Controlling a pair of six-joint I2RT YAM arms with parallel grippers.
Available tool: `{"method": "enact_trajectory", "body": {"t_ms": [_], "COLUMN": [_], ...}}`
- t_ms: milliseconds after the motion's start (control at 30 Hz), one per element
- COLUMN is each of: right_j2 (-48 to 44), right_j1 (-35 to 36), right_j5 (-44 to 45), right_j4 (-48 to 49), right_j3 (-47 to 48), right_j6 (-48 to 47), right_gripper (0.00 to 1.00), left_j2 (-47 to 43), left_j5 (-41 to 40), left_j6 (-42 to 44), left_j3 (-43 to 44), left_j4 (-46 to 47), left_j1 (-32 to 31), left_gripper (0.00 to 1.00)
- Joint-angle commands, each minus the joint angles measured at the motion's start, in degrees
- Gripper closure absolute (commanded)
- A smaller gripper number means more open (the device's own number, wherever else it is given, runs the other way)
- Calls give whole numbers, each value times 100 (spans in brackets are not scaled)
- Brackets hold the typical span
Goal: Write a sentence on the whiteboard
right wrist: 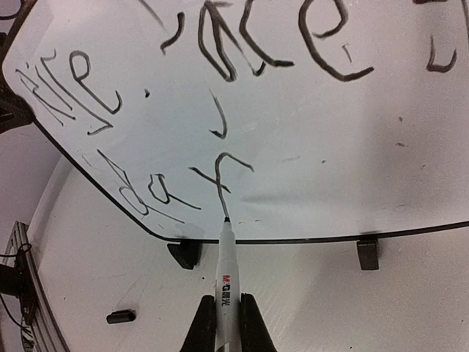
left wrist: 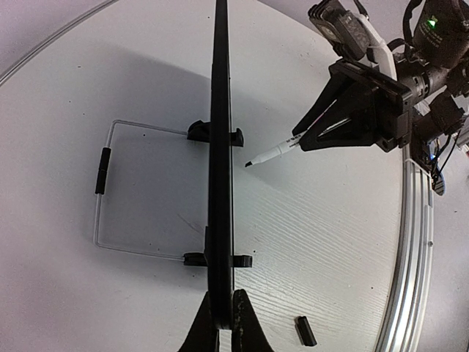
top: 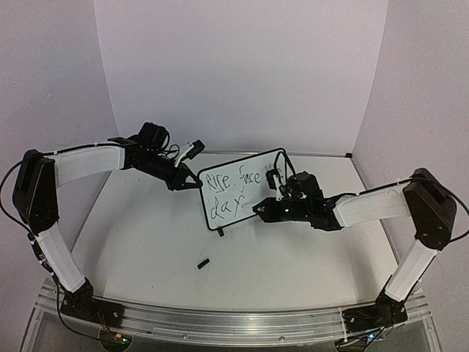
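The whiteboard [top: 253,167] stands upright at mid-table on two small black feet [right wrist: 368,253]. The sentence [top: 233,192] runs in two lines of black handwriting, roughly "Rise. face" over "day" [right wrist: 161,187]. My left gripper [top: 193,182] is shut on the board's left edge, which shows edge-on [left wrist: 220,132] between its fingers [left wrist: 249,323]. My right gripper [right wrist: 228,301] is shut on a white marker [right wrist: 226,264]. The marker's tip is just off the board at the tail of the "y", just above the lower frame. In the left wrist view the marker [left wrist: 272,152] points at the board's face.
A small black marker cap [top: 204,262] lies on the table in front of the board, also in both wrist views as the cap [right wrist: 121,317] [left wrist: 305,331]. A thin wire stand [left wrist: 102,170] lies behind the board. Purple walls enclose the table's back and sides.
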Motion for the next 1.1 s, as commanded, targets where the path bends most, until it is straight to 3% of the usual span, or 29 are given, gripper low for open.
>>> {"method": "enact_trajectory", "body": {"t_ms": [0,1067], "right_j2": [-109,229], "right_j1": [-7,-95], "right_j5": [439,552], "right_j4": [44,-39], "right_j3": [-3,346], "right_j6": [-19,-163], "right_gripper": [100,100], "left_j2": [314,332], "left_j5": [-409,-408], "left_j6": [222,224], "left_j3": [-124,-121], "left_j4": [-744,-751], "left_j1": [-150,-147], "left_gripper": [100,100]}}
